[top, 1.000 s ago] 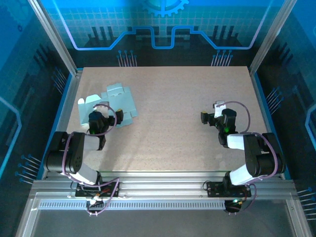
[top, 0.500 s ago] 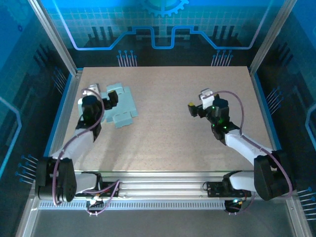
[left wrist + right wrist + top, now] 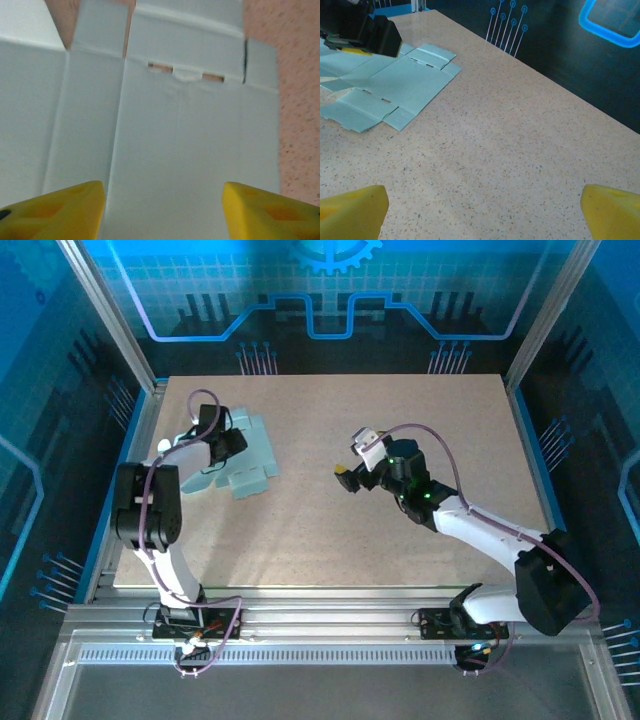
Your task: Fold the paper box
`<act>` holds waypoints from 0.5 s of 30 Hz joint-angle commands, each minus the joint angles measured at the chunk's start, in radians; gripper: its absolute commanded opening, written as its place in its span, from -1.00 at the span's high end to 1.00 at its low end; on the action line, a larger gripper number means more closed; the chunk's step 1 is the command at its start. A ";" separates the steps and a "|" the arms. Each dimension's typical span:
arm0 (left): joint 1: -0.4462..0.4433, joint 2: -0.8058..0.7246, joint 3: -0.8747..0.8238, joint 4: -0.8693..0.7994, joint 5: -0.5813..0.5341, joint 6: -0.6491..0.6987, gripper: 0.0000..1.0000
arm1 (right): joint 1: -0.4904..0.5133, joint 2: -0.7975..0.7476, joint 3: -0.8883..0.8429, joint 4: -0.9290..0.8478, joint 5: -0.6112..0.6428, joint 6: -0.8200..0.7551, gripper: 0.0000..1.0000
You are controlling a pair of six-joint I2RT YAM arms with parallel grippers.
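Note:
The paper box [image 3: 247,457] is a flat pale-blue die-cut sheet with flaps and tabs, lying at the table's far left. My left gripper [image 3: 231,441] hovers low over the sheet's middle. In the left wrist view its yellow fingertips [image 3: 55,210] stand apart on either side of one panel of the sheet [image 3: 175,140], open [image 3: 162,212]. My right gripper [image 3: 346,478] is open over bare table near the middle, to the right of the sheet. The right wrist view has the sheet [image 3: 390,85] at upper left, the left gripper's black body [image 3: 365,32] above it, and nothing in the right gripper [image 3: 482,215].
The speckled beige table [image 3: 400,560] stretches free to the right and front of the sheet. Aluminium rails [image 3: 330,615] run along the near edge. Blue walls [image 3: 330,300] close in the back and sides.
The left arm has reached forward onto the sheet and its fingers have come closer together. The right arm has swung left toward the table's middle, staying open.

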 commanded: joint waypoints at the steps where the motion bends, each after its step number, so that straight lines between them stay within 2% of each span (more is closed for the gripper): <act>1: 0.002 0.047 0.037 -0.087 0.079 -0.083 -0.25 | 0.008 0.010 0.026 -0.023 -0.020 0.012 -1.00; 7: -0.021 0.119 0.036 -0.065 0.186 -0.141 -0.21 | -0.001 0.013 0.022 -0.030 -0.011 0.040 -1.00; 15: -0.133 0.173 0.013 -0.011 0.298 -0.204 -0.21 | -0.034 0.012 0.003 -0.023 -0.021 0.110 -1.00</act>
